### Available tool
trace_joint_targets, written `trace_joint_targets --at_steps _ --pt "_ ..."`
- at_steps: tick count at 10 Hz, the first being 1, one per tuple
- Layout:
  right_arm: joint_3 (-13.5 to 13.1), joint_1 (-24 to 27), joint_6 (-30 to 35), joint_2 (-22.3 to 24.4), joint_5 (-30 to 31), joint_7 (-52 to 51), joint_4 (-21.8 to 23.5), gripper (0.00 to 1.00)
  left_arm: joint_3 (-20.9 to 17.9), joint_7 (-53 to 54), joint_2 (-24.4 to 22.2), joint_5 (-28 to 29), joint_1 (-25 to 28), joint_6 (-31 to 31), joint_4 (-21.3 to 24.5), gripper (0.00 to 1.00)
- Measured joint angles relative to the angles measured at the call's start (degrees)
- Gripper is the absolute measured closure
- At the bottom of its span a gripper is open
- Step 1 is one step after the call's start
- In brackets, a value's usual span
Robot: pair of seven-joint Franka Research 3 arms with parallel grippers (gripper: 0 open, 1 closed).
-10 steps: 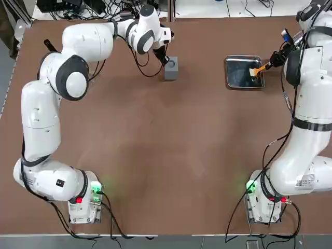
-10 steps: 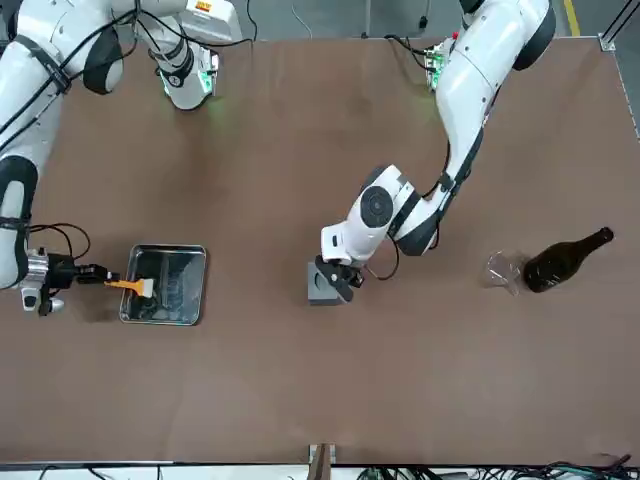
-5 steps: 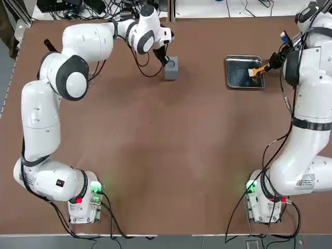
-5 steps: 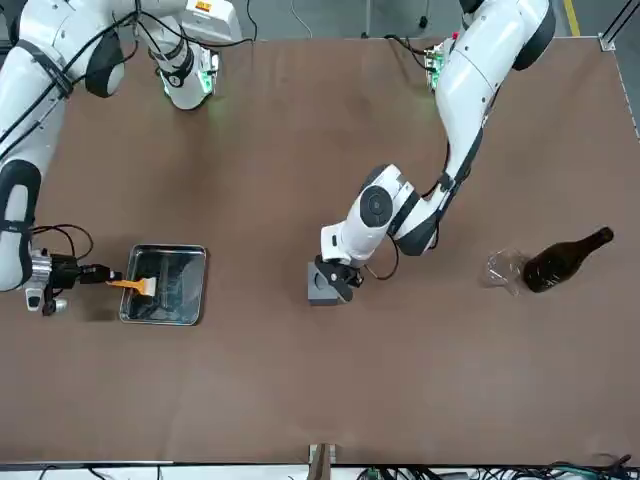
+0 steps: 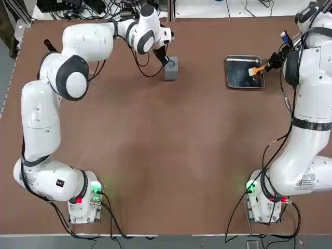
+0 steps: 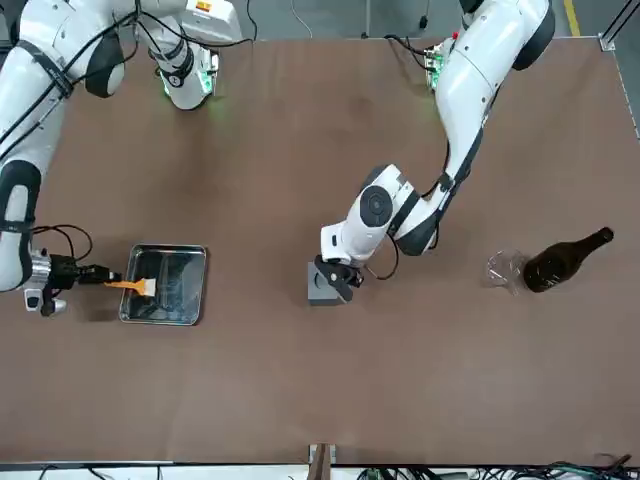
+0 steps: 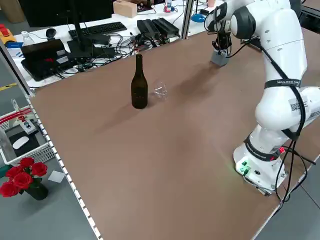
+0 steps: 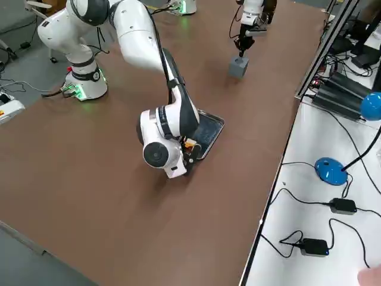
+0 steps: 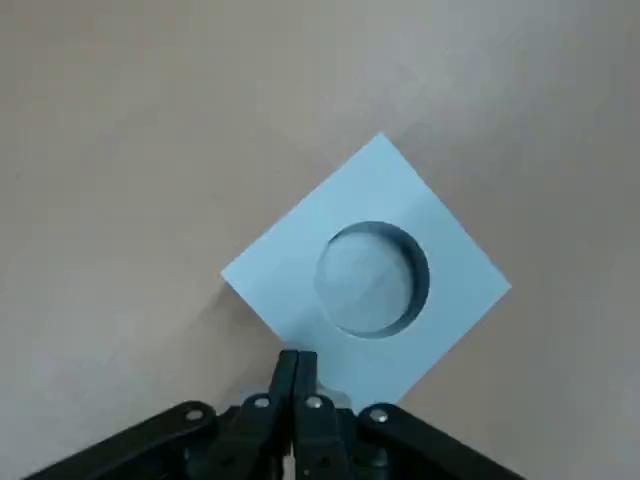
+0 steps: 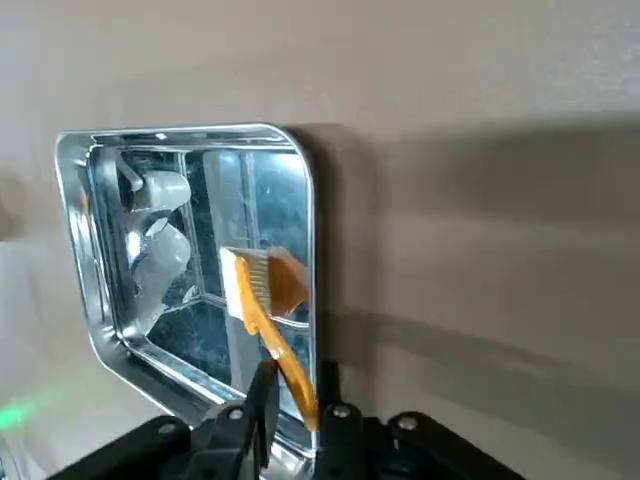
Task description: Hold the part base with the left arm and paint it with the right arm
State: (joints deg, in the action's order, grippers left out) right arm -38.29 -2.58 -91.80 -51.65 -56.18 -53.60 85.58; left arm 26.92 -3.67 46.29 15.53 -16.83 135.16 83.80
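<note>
A robotics lab, with white jointed arms [image 5: 41, 114] bolted along a brown table [image 5: 155, 155] and cable-strewn computer desk [image 7: 115, 35] behind.

On the brown tabletop, one part base [image 9: 450, 300], one metal tray [image 5: 233, 78], one paintbrush [image 10: 275, 335], one dark bottle [image 6: 565, 262] and one clear glass [image 6: 505, 270] can be counted; two robot arms are seen.

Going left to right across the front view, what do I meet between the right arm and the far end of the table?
White right arm → orange-handled paintbrush at the shiny metal tray → grey block with a round hole → clear glass → dark brown bottle
</note>
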Motion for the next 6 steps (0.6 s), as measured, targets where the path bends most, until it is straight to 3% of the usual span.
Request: trace_joint_targets --at_steps 2,6 --pt "-0.1 0.0 0.0 0.0 0.0 0.0 0.0 0.7 0.0 0.0 0.0 0.0 0.0 0.0 0.0 0.95" --pt "-0.1 -0.1 -0.1 -0.1 0.0 0.0 0.0 0.67 0.0 0.0 0.0 0.0 0.0 0.0 0.0 0.95"
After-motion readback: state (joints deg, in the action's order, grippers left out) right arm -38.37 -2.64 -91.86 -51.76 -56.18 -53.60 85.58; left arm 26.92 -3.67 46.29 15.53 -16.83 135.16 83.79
